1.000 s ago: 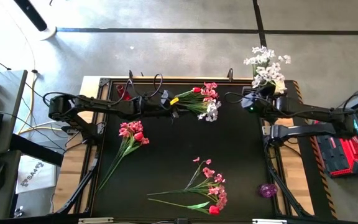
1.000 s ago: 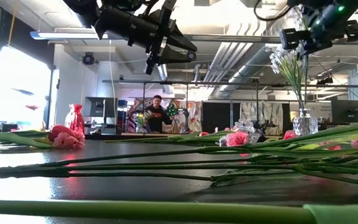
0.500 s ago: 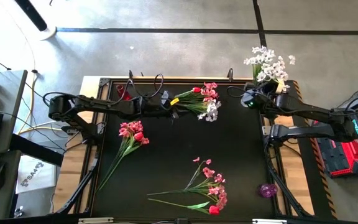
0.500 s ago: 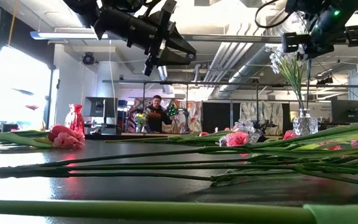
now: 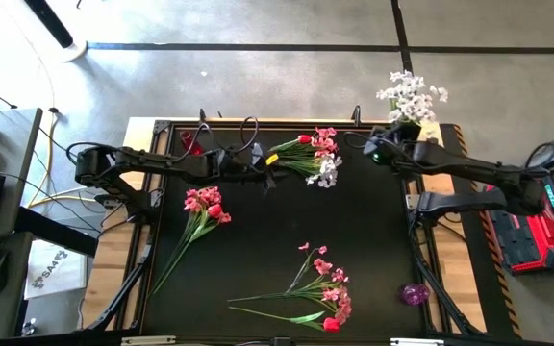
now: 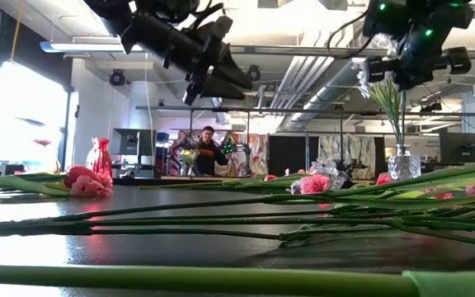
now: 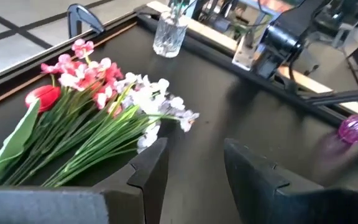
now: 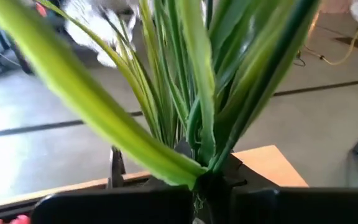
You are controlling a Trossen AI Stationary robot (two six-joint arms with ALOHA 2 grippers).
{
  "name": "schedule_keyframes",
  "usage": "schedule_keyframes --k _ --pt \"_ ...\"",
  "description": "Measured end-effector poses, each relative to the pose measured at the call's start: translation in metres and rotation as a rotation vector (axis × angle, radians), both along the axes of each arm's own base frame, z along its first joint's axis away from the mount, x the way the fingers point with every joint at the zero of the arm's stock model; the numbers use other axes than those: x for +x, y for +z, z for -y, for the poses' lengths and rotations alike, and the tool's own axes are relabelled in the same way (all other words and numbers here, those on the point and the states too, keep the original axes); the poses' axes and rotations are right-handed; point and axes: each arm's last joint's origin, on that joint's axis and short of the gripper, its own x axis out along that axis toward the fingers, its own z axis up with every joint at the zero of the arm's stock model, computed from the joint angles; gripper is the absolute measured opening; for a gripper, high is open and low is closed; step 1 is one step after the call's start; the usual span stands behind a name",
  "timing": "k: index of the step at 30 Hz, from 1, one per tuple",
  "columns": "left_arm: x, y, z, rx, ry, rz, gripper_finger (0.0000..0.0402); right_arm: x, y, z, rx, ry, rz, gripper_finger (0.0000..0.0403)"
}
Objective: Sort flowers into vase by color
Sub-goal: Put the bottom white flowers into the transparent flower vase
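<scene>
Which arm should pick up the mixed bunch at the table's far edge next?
Left, probably. Its open pincer hangs just beside the mixed bunch, while the right pincer is shut on the white spray at the clear vase.

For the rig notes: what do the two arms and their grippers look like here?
Both arms are dark, near black, jointed links with black cables looping off them. The left gripper has two broad, angular dark fingers with stepped inner edges. The right gripper sits on a blocky black wrist carrying a small green indicator light, seen in the high and low views. No lettering is legible on either arm.
</scene>
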Motion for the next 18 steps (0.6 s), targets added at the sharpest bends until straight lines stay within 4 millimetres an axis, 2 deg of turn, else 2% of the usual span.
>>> schedule_keyframes --k 6,11,18 --pt "-0.001 -0.001 0.000 -0.001 0.002 -0.017 0.0145 0.002 -0.014 0.011 0.132 -0.033 0.005 0.0038" --pt "-0.002 -0.004 0.000 0.007 0.024 -0.046 0.0145 0.001 -0.021 0.018 0.162 -0.084 -0.004 0.0071" --pt "-0.005 -0.009 -0.001 -0.013 0.063 -0.101 0.0145 0.000 -0.011 0.018 0.199 -0.044 0.002 0.0110"
